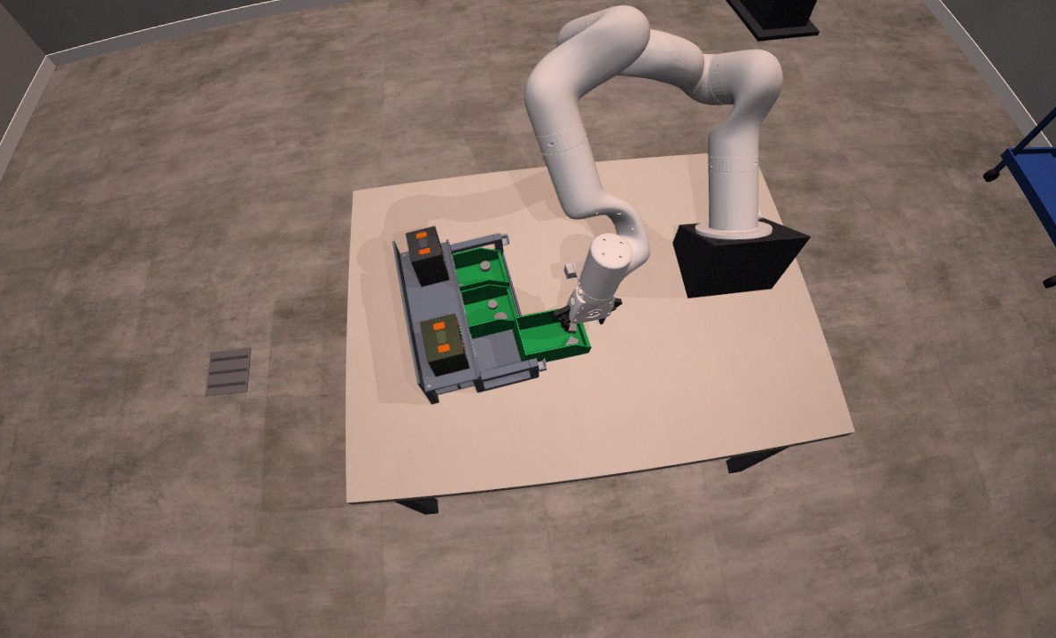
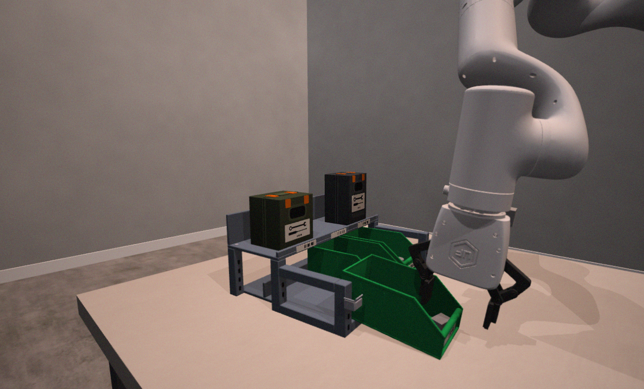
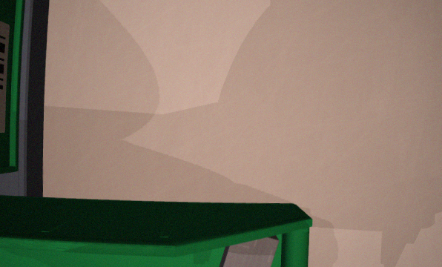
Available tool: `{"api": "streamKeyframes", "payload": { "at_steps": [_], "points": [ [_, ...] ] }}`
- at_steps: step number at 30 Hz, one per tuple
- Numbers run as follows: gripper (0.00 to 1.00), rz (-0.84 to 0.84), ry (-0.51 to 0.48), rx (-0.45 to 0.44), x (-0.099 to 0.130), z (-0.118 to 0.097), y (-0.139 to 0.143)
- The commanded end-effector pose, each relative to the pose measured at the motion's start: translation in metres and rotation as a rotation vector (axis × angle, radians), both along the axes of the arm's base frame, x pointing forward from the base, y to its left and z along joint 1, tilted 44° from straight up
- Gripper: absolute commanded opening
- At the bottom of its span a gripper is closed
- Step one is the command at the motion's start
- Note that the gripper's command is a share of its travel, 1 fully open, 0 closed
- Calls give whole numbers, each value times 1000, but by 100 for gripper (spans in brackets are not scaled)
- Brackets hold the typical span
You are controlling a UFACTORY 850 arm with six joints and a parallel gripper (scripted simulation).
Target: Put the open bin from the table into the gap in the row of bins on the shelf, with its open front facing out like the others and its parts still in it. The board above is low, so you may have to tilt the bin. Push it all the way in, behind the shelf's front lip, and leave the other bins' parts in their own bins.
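fingers of the gripper [image 1: 591,315] [image 2: 458,312] spread wide, pinching nothing | one finger inside the open green bin [image 1: 551,338] [image 2: 387,309] [image 3: 132,222], the other outside | bin in front of the gap on the shelf [image 1: 508,379] [image 2: 309,277], low front facing out, a grey part [image 1: 571,341] [image 2: 441,319] [image 3: 251,252] inside
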State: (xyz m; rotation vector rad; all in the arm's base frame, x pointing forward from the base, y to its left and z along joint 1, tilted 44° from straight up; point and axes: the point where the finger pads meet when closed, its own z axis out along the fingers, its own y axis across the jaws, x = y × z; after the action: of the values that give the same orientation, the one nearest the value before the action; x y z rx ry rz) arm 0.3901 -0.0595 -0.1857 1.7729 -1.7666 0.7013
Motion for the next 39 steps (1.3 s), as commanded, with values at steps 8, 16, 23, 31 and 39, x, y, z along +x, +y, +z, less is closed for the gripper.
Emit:
{"api": "streamKeyframes", "payload": {
  "at_steps": [8, 16, 23, 31, 39],
  "points": [
    [100, 0, -1, 0, 1, -6, -5],
    [100, 0, -1, 0, 1, -7, -6],
    [100, 0, -1, 0, 1, -9, -8],
    [100, 0, -1, 0, 1, -9, -8],
    [100, 0, -1, 0, 0, -8, -8]
  ]
}}
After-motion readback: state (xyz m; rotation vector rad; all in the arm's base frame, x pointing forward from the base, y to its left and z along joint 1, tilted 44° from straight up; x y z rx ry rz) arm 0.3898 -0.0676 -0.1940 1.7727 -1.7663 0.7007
